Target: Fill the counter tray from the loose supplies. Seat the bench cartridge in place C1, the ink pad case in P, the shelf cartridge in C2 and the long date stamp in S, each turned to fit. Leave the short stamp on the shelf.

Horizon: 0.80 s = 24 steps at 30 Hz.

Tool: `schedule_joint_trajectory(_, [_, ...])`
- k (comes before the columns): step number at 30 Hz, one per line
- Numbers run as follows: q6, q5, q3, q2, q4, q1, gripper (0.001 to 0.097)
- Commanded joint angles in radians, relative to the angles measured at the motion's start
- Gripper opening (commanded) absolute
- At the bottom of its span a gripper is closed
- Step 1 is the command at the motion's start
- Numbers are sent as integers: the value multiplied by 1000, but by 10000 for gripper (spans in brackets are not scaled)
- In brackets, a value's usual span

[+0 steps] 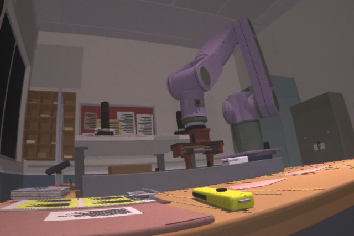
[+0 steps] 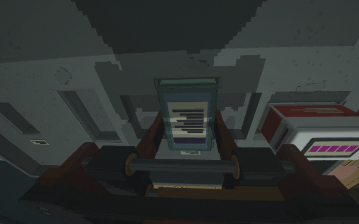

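Note:
The grey counter tray's (image 1: 183, 177) front wall hides its pockets and my fingertips from the side camera. In the wrist camera a teal ink pad case (image 2: 188, 114) with a printed label sits in a tray pocket between my red fingers. A white and red cartridge (image 2: 319, 126) with a magenta window sits in the tray to its right, also seen as a white block (image 1: 235, 160). Two narrow empty pockets (image 2: 88, 114) lie to the left. On the shelf behind stand a tall black stamp (image 1: 104, 119) and a shorter one (image 1: 179, 123). My gripper (image 2: 188, 131) is closed on the ink pad case.
The tray's front wall stands between the near counter and the arm. A yellow tool (image 1: 223, 198) and pink papers (image 1: 257, 183) lie on the orange counter. A brown box (image 1: 130, 169) sits under the shelf. Cabinets (image 1: 321, 127) stand at the right.

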<state>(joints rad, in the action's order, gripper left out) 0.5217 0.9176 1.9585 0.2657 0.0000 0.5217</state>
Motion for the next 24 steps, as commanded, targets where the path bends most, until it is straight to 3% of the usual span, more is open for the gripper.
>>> schedule_joint_trajectory(1, [0, 0, 0, 0, 0, 0, 290])
schedule_joint_trajectory(24, [0, 0, 0, 0, 0, 0, 750])
